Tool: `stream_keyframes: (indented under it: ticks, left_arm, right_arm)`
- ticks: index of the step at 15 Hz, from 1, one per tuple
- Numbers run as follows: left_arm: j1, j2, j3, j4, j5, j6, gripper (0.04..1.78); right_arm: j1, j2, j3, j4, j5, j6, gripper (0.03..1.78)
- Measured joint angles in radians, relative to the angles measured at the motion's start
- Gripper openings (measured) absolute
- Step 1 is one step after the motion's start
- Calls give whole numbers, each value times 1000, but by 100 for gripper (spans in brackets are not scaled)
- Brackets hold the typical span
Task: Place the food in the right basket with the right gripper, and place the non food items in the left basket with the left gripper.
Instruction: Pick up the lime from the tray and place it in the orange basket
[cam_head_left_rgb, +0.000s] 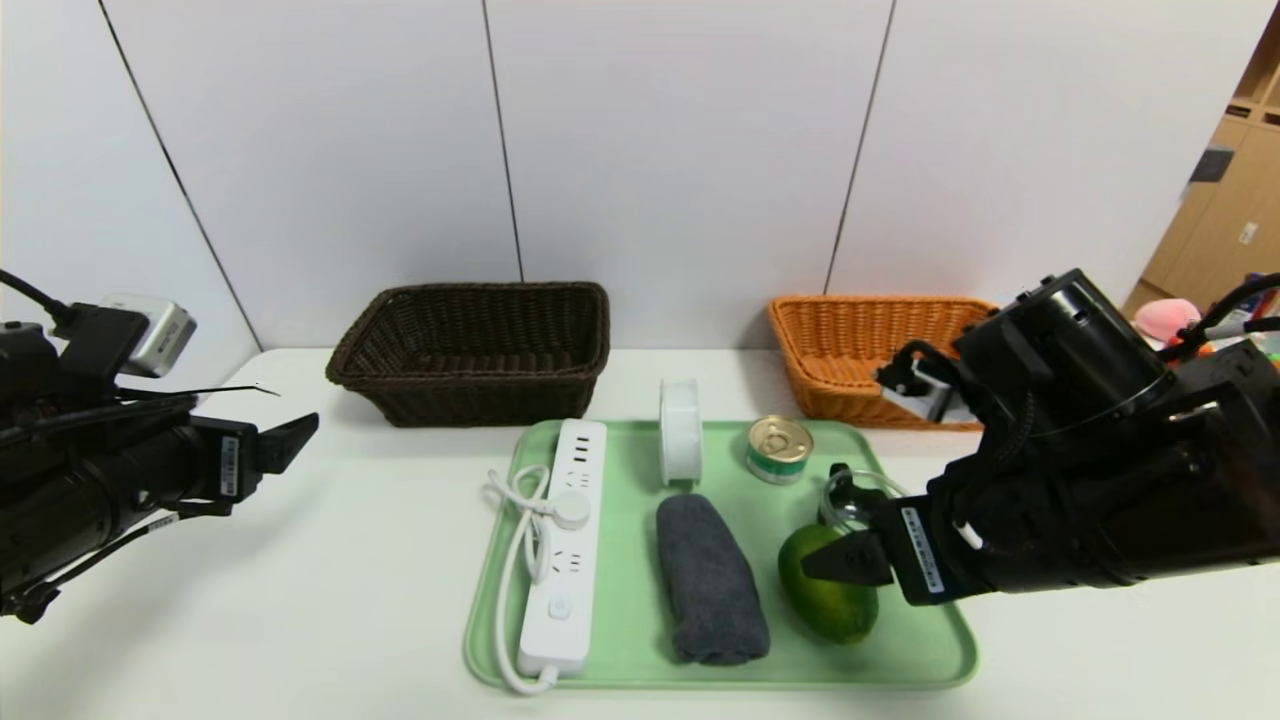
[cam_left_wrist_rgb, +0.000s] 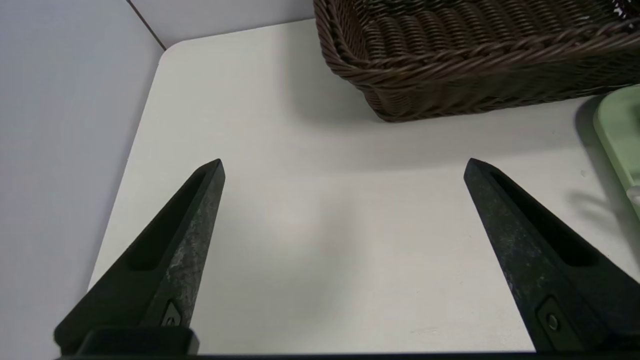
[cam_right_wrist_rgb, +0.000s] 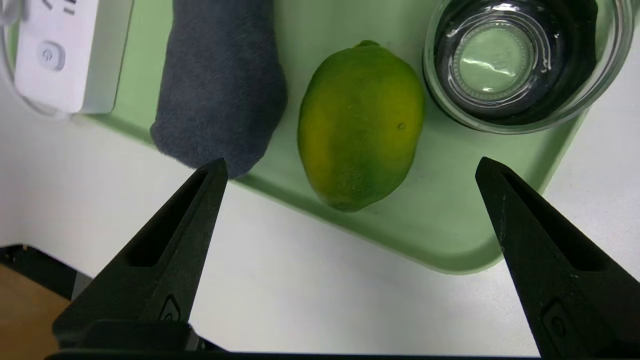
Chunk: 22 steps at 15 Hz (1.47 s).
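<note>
On a green tray (cam_head_left_rgb: 625, 610) lie the food, a green fruit (cam_head_left_rgb: 826, 598) and a small gold-lidded tin (cam_head_left_rgb: 779, 449), and the non food items: a white power strip (cam_head_left_rgb: 566, 540), a rolled grey towel (cam_head_left_rgb: 710, 580), a tape roll (cam_head_left_rgb: 681, 432) and a glass dish (cam_head_left_rgb: 858, 497), partly hidden. My right gripper (cam_head_left_rgb: 842, 530) hovers open just above the fruit (cam_right_wrist_rgb: 361, 125), which lies a little ahead of its fingertips, with nothing between them (cam_right_wrist_rgb: 350, 166). My left gripper (cam_head_left_rgb: 288, 440) hangs open over bare table (cam_left_wrist_rgb: 345, 162), left of the dark brown left basket (cam_head_left_rgb: 475, 350). The orange right basket (cam_head_left_rgb: 850, 350) stands at the back right.
The towel (cam_right_wrist_rgb: 220, 85) and glass dish (cam_right_wrist_rgb: 520, 60) flank the fruit closely. The tray's near corner (cam_right_wrist_rgb: 450, 240) sits close to the table's front edge (cam_right_wrist_rgb: 35, 250). White wall panels stand right behind both baskets. The dark basket's corner (cam_left_wrist_rgb: 400, 95) is ahead of my left gripper.
</note>
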<state>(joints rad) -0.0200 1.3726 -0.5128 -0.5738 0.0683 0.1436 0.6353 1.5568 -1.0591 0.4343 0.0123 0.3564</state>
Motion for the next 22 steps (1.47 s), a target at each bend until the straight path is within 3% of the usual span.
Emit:
stream_keyframes:
  ticks: [6, 10, 22]
  left_arm:
    - [0, 2, 27, -2, 0, -1, 169]
    - [0, 13, 76, -103, -2, 2, 169]
    - [0, 25, 106, -127, -3, 5, 169]
  right_arm:
    - [13, 11, 97, -110, -22, 52, 171]
    - [30, 42, 118, -155, -46, 78, 171]
    - [57, 140, 157, -285, -104, 84, 171]
